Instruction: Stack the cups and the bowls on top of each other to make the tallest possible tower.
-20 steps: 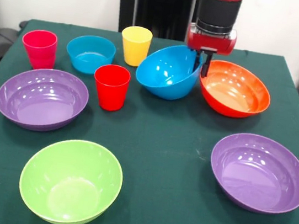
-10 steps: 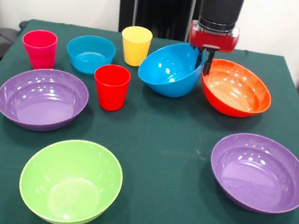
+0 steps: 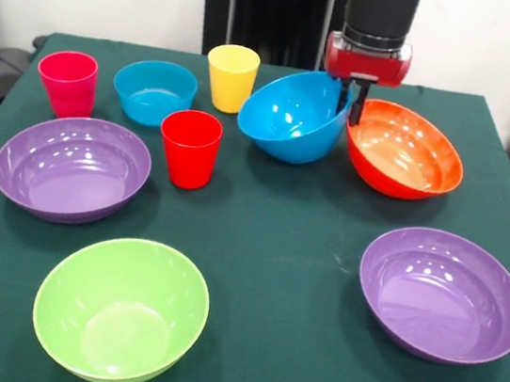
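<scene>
Far off to the left of the fingers stood the pink cup (image 3: 66,81), with a purple bowl (image 3: 71,167) in front of it and the small blue bowl (image 3: 154,91) beside it. Closer in stood the red cup (image 3: 190,147) and the yellow cup (image 3: 231,77), and well forward of them sat the green bowl (image 3: 122,308). The gripper (image 3: 356,101) was clamped on the rim of the big blue bowl (image 3: 292,116), one finger inside and one outside; the bowl hung tilted toward the left, apparently lifted off the cloth, likely so it could be carried to a stack. Just right of the fingers the orange bowl (image 3: 402,151) leaned with its near edge caught between them too. Further right and forward rested the second purple bowl (image 3: 442,293). No tower existed yet; every piece but the big blue and orange bowls stood apart. A dark green cloth (image 3: 294,253) covered the table, with a pale wall behind and a dark post at the back.
</scene>
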You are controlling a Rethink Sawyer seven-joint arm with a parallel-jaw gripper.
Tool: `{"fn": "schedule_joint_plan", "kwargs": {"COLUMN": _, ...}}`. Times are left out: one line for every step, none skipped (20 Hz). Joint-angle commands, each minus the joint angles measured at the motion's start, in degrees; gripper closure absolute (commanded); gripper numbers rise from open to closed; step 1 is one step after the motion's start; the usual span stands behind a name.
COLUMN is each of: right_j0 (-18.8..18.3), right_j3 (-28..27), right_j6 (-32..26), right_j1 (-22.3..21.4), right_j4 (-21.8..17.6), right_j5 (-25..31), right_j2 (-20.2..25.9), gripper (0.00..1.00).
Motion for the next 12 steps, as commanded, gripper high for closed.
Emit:
{"fn": "schedule_joint_plan", "kwargs": {"right_j0": 4.11, "right_j3": 0.73, "right_j6": 9.78, "right_j1": -7.76, "right_j4": 3.46, "right_j5": 11.45, "right_j2": -0.28, "gripper": 1.00}}
{"fn": "schedule_joint_plan", "kwargs": {"right_j0": 4.35, "right_j3": 0.81, "right_j6": 9.78, "right_j1": -8.45, "right_j4": 3.61, "right_j5": 12.24, "right_j2": -0.47, "gripper": 1.00}}
{"fn": "schedule_joint_plan", "kwargs": {"right_j0": 4.37, "right_j3": 0.86, "right_j6": 9.89, "right_j1": -8.59, "right_j4": 3.76, "right_j5": 12.36, "right_j2": -0.46, "gripper": 1.00}}
{"fn": "schedule_joint_plan", "kwargs": {"right_j0": 4.26, "right_j3": 0.86, "right_j6": 9.94, "right_j1": -8.51, "right_j4": 3.87, "right_j5": 12.31, "right_j2": -0.32, "gripper": 1.00}}
{"fn": "schedule_joint_plan", "kwargs": {"right_j0": 4.22, "right_j3": 0.85, "right_j6": 9.99, "right_j1": -8.51, "right_j4": 3.96, "right_j5": 12.34, "right_j2": -0.29, "gripper": 1.00}}
{"fn": "schedule_joint_plan", "kwargs": {"right_j0": 4.17, "right_j3": 0.79, "right_j6": 9.90, "right_j1": -8.53, "right_j4": 3.97, "right_j5": 12.46, "right_j2": -0.28, "gripper": 1.00}}
{"fn": "schedule_joint_plan", "kwargs": {"right_j0": 4.09, "right_j3": 0.97, "right_j6": 10.01, "right_j1": -8.63, "right_j4": 4.12, "right_j5": 12.35, "right_j2": -0.23, "gripper": 1.00}}
{"fn": "schedule_joint_plan", "kwargs": {"right_j0": 3.88, "right_j3": 1.21, "right_j6": 10.03, "right_j1": -8.64, "right_j4": 4.17, "right_j5": 11.98, "right_j2": -0.09, "gripper": 1.00}}
{"fn": "schedule_joint_plan", "kwargs": {"right_j0": 3.66, "right_j3": 1.54, "right_j6": 10.17, "right_j1": -8.48, "right_j4": 4.22, "right_j5": 11.23, "right_j2": 0.07, "gripper": 1.00}}
{"fn": "schedule_joint_plan", "kwargs": {"right_j0": 3.34, "right_j3": 1.70, "right_j6": 10.18, "right_j1": -8.07, "right_j4": 4.13, "right_j5": 10.23, "right_j2": 0.29, "gripper": 1.00}}
{"fn": "schedule_joint_plan", "kwargs": {"right_j0": 3.06, "right_j3": 1.84, "right_j6": 10.23, "right_j1": -7.57, "right_j4": 4.05, "right_j5": 9.20, "right_j2": 0.48, "gripper": 1.00}}
{"fn": "schedule_joint_plan", "kwargs": {"right_j0": 2.67, "right_j3": 1.96, "right_j6": 10.29, "right_j1": -6.93, "right_j4": 3.95, "right_j5": 8.10, "right_j2": 0.81, "gripper": 1.00}}
